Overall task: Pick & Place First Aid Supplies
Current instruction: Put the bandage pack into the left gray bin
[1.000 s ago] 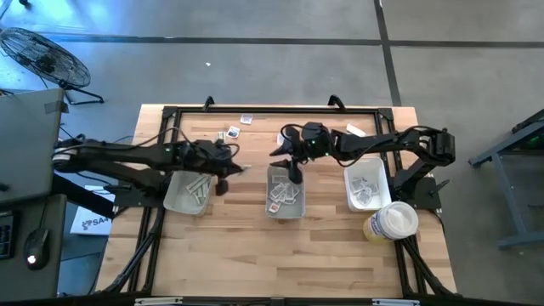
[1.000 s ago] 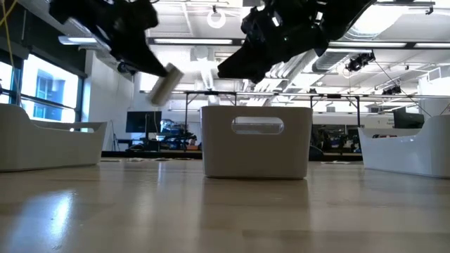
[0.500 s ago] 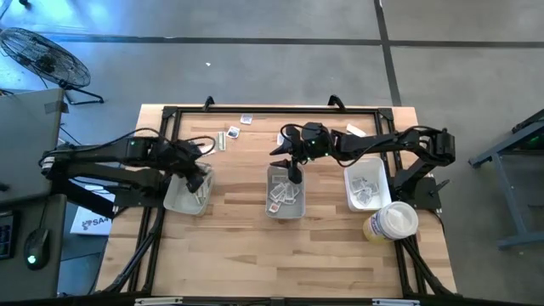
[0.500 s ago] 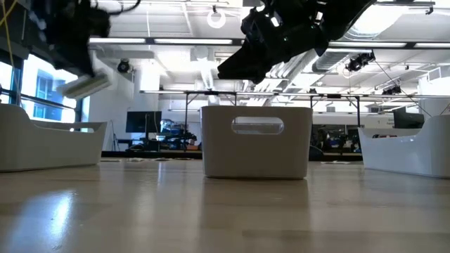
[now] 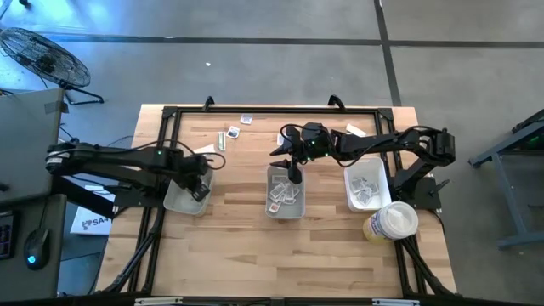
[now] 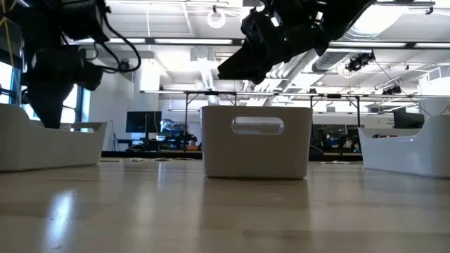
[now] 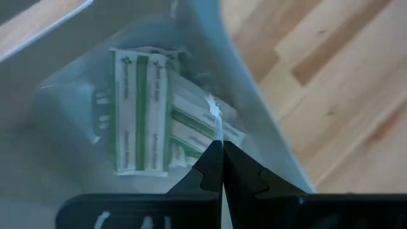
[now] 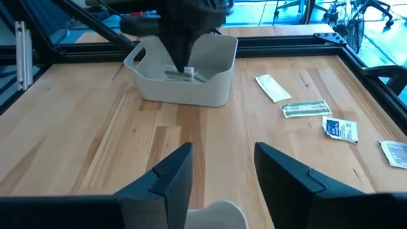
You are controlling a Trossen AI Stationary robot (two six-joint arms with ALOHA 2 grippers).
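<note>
1. Change since the earlier frames: the left gripper (image 5: 201, 192), previously above the bare table between the left tray (image 5: 174, 200) and the middle tray (image 5: 274, 176) with a pale strip in its tips, now hangs over the left tray; the right arm is unmoved
2. Left gripper: jaws together, clamped edge-on on a thin pale strip (image 7: 214, 121) that shows as a sliver just ahead of the tips
3. Relation for the coming move: the held strip points straight down into the left tray, directly above the green-white strips (image 7: 141, 111) already lying flat on its floor; their long axes run roughly along the direction the jaws point. Release looks like the step in hand
4. Right gripper (image 8: 222, 166): jaws apart and empty, poised over the middle tray, which holds square sachets (image 5: 285, 198)
5. Loose supplies: a white wrapper (image 8: 273, 88), a green-white strip (image 8: 307, 108) and printed sachets (image 8: 340, 128) lie on the table toward its far edge, nearer the left arm
</note>
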